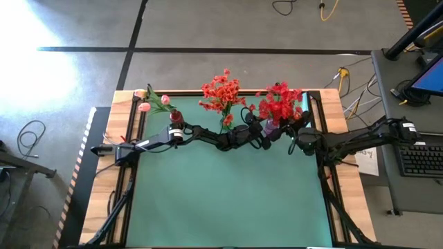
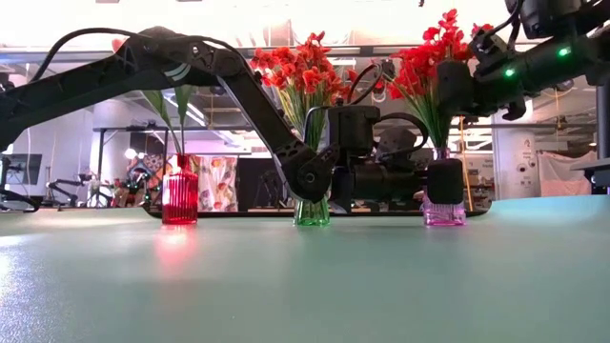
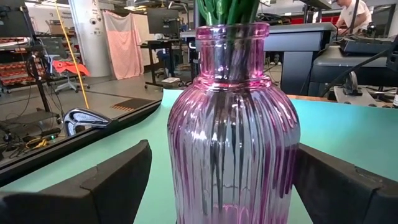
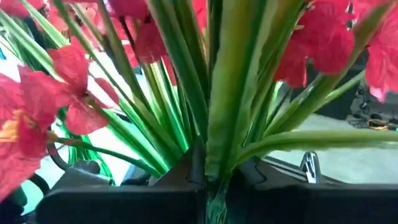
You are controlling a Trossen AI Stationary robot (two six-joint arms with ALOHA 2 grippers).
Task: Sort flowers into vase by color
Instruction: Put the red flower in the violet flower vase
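Three vases stand along the table's far edge. A red vase [image 2: 179, 195] holds pink buds [image 1: 149, 100]. A green vase [image 2: 312, 211] holds orange-red flowers [image 1: 221, 90]. A pink vase [image 3: 233, 137] holds deep red flowers [image 1: 280, 104]. My left gripper [image 3: 224, 155] reaches in from the left, level and open, one finger on each side of the pink vase's body. My right gripper [image 4: 214, 186] comes from the right, above the pink vase's mouth, shut on a stem of the deep red flowers. My left gripper stands around the pink vase's ribbed body. One finger [image 3: 118, 180] shows a gap to the glass; whether the other finger [image 3: 336, 180] touches it I cannot tell. My right gripper pinches a green stem [image 4: 217, 146] between its two fingers, below the blossoms. The fingers come level from the table's right and lie across the stem. The stem stands upright among the others in the pink vase.
The green mat [image 1: 228, 200] lies bare over the table's near half. A dark rail runs along the far edge [image 3: 93, 134]. A desk with a keyboard [image 1: 422, 159] stands to the right of the table.
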